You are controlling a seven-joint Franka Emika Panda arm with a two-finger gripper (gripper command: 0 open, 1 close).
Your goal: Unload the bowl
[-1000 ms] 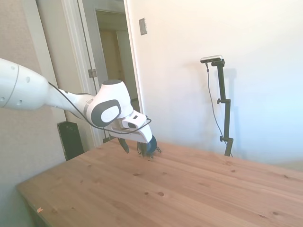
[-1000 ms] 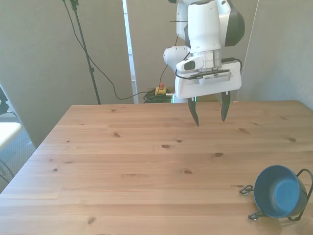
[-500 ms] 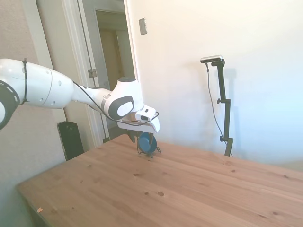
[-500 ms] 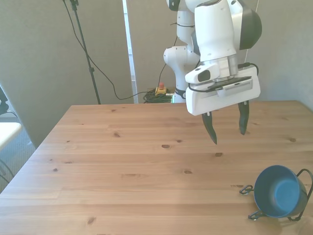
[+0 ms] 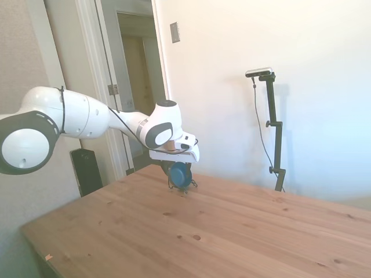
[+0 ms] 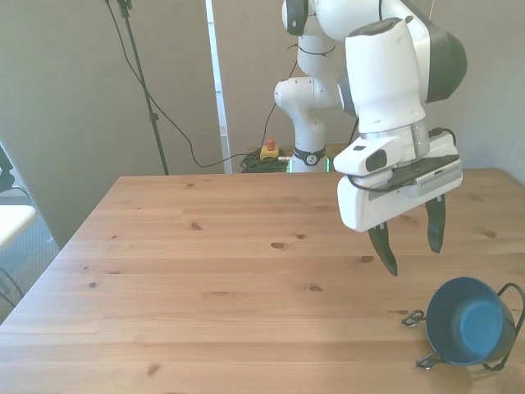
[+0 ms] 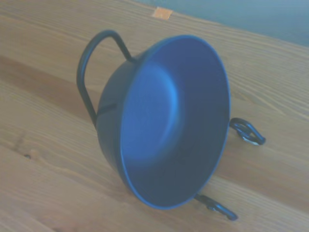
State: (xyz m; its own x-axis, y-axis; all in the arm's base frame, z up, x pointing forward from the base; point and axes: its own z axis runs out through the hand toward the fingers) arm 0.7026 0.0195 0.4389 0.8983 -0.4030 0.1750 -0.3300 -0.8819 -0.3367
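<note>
Closer now, the open, empty pincer [image 6: 413, 246] hangs above the bowl [image 6: 463, 320] (tilted in its wire rack [image 6: 510, 328]).

White rounded arm [image 6: 385, 74] with dark grey joint caps, thin black cable, dark-fingered pincer [image 6: 410, 246].

No readable text, label, number or sign anywhere.
</note>
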